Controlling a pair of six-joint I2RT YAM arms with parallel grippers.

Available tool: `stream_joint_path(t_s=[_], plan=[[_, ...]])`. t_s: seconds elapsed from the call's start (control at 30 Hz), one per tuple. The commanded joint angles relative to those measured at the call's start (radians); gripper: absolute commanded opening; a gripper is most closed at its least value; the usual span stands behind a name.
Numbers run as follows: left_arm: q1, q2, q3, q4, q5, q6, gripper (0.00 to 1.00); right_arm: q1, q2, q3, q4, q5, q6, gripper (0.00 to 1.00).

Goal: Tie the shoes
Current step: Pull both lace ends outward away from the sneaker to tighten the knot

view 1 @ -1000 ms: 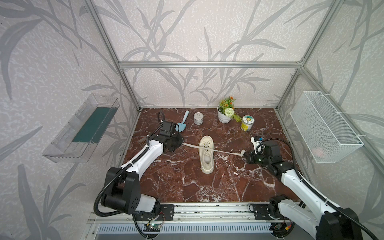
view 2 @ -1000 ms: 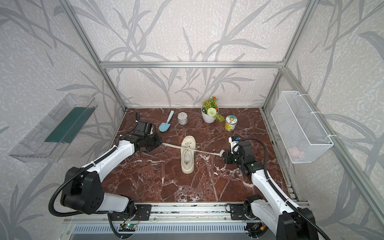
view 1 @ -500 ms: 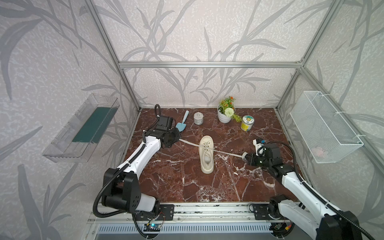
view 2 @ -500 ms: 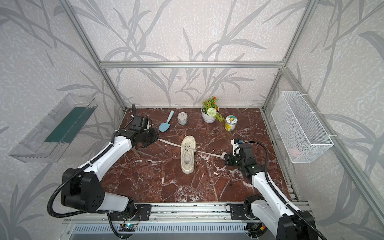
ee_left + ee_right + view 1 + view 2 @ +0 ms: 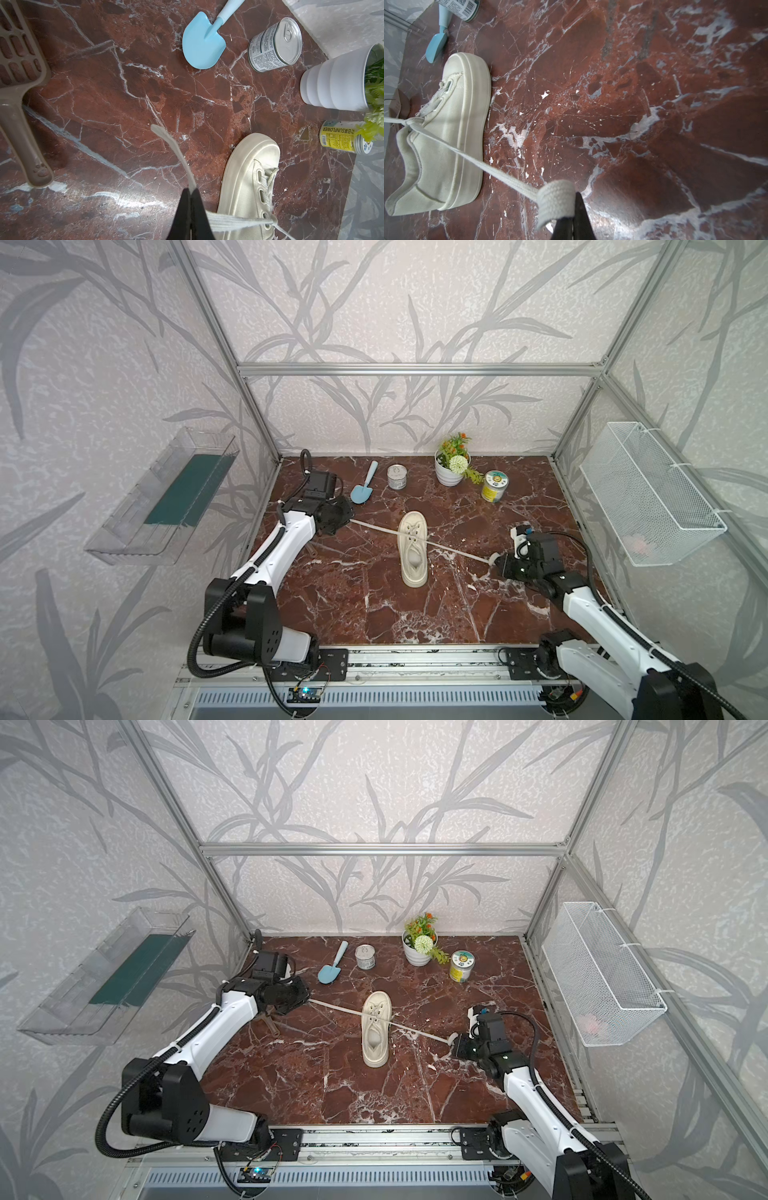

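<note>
Shoe: We see one cream shoe (image 5: 412, 549) with a thick sole. It stands flat near the middle of the red-brown marble table (image 5: 353, 605), and its toe points at the back wall.
Left lace: The left lace (image 5: 374, 526) runs in a tight, straight line from the top of the shoe out to the left.
Right lace: The right lace (image 5: 461, 551) runs just as straight out to the right. We see both laces meet over the tongue.
Left gripper: The left gripper (image 5: 347, 518) is squeezed closed on the left lace. In the left wrist view a short loose tip sticks out past the black fingers (image 5: 188, 205).
Right gripper: The right gripper (image 5: 500, 564) is squeezed closed on the right lace, which folds into a small loop at the fingers (image 5: 580, 212).
Behind the shoe: We see a blue scoop (image 5: 363, 489), a silver can (image 5: 397, 477), a white flower pot (image 5: 451, 472) and a yellow can (image 5: 494, 487), all well apart from the shoe.
By the left arm: A brown scoop (image 5: 18, 83) lies flat.
</note>
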Motion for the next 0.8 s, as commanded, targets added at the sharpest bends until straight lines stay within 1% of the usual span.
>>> stream_joint_path(t_s=[0.0, 0.17, 0.37, 0.63, 0.77], plan=[[0.032, -0.035, -0.014, -0.023, -0.023, 0.025, 0.0, -0.014, -0.02, -0.017, -0.044, 0.082, 0.018, 0.0], [0.075, -0.036, -0.032, -0.025, -0.017, 0.037, 0.0, -0.02, -0.022, -0.016, -0.053, 0.095, 0.037, 0.0], [0.119, -0.023, -0.053, -0.009, 0.02, 0.044, 0.0, -0.033, -0.024, -0.035, -0.053, 0.117, 0.079, 0.0], [0.162, -0.006, -0.048, -0.019, 0.033, 0.056, 0.0, -0.079, -0.068, -0.066, -0.057, 0.149, 0.11, 0.0], [0.181, 0.003, -0.049, -0.015, 0.046, 0.056, 0.0, -0.1, -0.069, -0.072, -0.051, 0.122, 0.108, 0.0]])
